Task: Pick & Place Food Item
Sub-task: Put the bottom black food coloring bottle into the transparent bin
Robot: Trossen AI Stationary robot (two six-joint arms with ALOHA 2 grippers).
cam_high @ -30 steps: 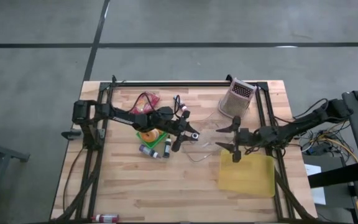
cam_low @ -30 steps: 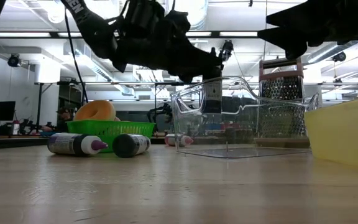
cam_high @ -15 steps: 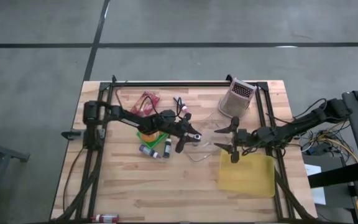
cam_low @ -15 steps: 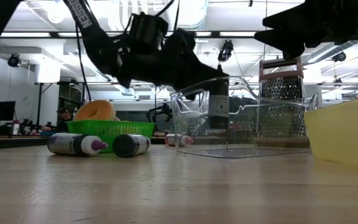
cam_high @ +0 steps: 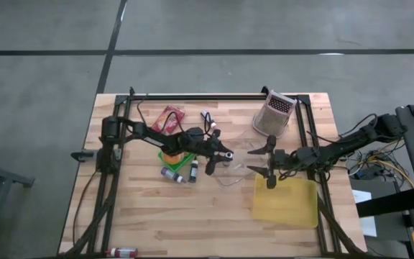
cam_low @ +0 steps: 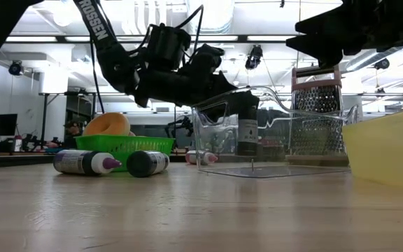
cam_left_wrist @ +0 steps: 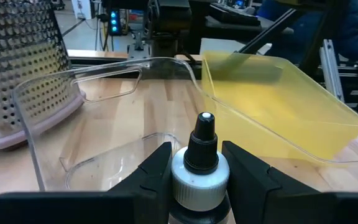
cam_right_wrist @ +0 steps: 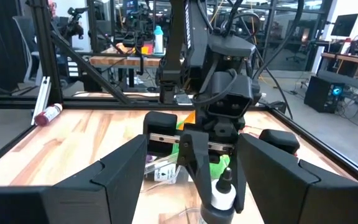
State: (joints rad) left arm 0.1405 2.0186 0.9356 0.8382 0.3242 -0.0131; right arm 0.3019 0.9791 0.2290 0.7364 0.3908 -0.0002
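My left gripper [cam_high: 218,161] is shut on a small dark bottle [cam_low: 247,129] with a white collar and a black nozzle [cam_left_wrist: 202,134]. It holds the bottle inside the clear plastic container [cam_high: 237,164], which also shows in the low view [cam_low: 271,133]. My right gripper [cam_high: 266,162] is open and empty. It hovers at the clear container's right side, above the edge of the yellow container [cam_high: 286,201]. A green basket [cam_high: 172,156] with a round orange food item [cam_low: 107,124] stands to the left of the clear container. My left gripper pinches the bottle between its two fingers [cam_left_wrist: 157,174], on the body just below the white collar [cam_left_wrist: 199,179]. The fingers come slanting down from the table's left. The bottle stands upright, nozzle up, low inside the clear container. Whether its base touches the floor I cannot tell.
Two small bottles [cam_high: 171,174] [cam_high: 192,171] lie in front of the green basket. A red packet [cam_high: 168,117] and a small bottle [cam_high: 208,122] lie at the back. A metal grater [cam_high: 274,114] stands at the back right. One bottle [cam_high: 121,252] lies at the near edge.
My left gripper has gone down and a little toward the table's right edge with the bottle. The bottle has stayed upright and now sits low inside the clear container, where it was higher up a second ago.
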